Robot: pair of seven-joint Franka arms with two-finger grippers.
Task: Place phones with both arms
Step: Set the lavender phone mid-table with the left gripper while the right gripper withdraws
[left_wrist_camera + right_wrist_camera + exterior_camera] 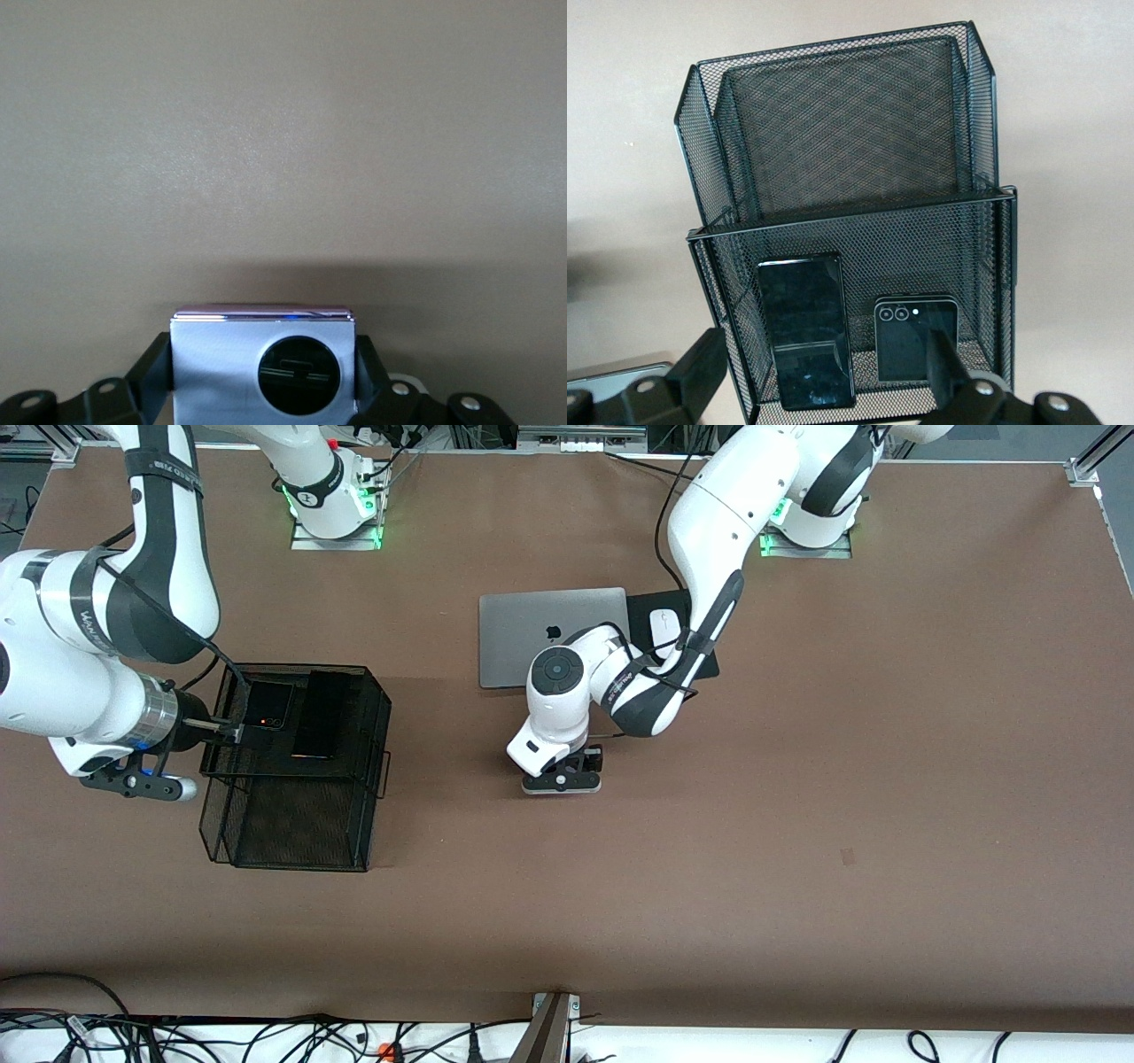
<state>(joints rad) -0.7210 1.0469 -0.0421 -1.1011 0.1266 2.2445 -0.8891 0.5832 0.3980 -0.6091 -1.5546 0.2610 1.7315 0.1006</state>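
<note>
My left gripper is down by the table, nearer the front camera than the laptop, and shut on the lilac flip phone. The phone fills the gap between the two black fingers, with one round lens showing. The black mesh basket stands toward the right arm's end of the table. The small square black flip phone and the long black slab phone lie side by side in its farther compartment. My right gripper is open and holds nothing at the basket's rim.
A closed silver laptop lies mid-table. Beside it a white mouse rests on a black pad, partly covered by the left arm. The basket's nearer compartment holds nothing. Cables run along the table's front edge.
</note>
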